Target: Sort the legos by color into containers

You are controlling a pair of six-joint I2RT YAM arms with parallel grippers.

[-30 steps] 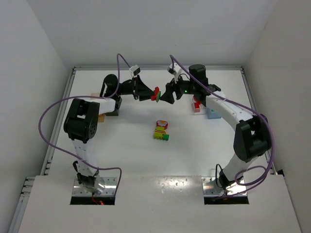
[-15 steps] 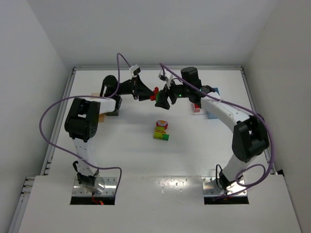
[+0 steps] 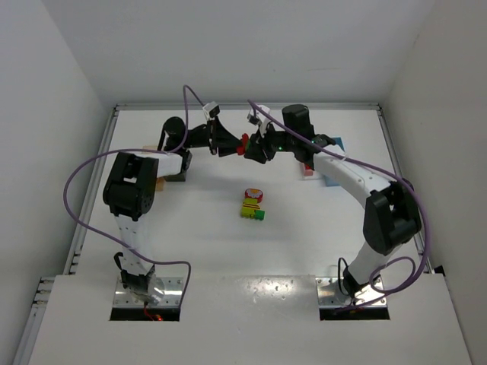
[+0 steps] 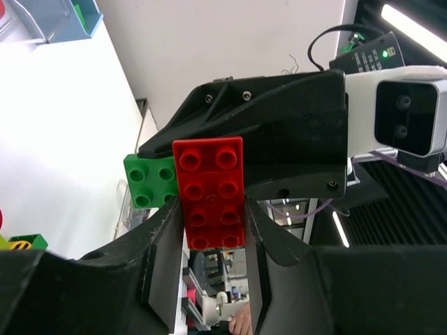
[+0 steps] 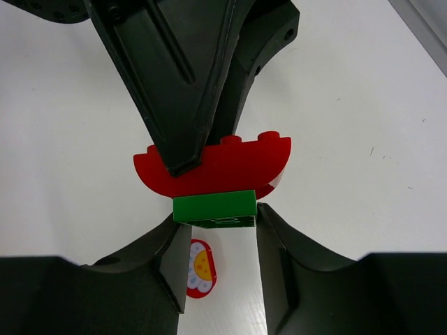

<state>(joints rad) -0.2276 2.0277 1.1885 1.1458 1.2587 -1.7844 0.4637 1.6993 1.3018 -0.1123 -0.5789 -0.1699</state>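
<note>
The left end effector (image 3: 230,147) is clenching a red brick (image 4: 209,193) between its fingers. The right end effector (image 3: 255,150), facing it tip to tip, is pinching the green brick (image 5: 215,208) stuck to the red one, above the tabletop (image 3: 319,228). Below the right end effector a red-and-yellow oval piece (image 5: 201,267) is lying, topping a small cluster (image 3: 252,204) nearer the bases. The arms are hiding most of the containers: an orange bin (image 3: 157,182) is peeking out behind the left one and a light blue bin (image 3: 335,179) beside the right. A second ago the right end effector was standing apart from the brick pair; it has closed in.
</note>
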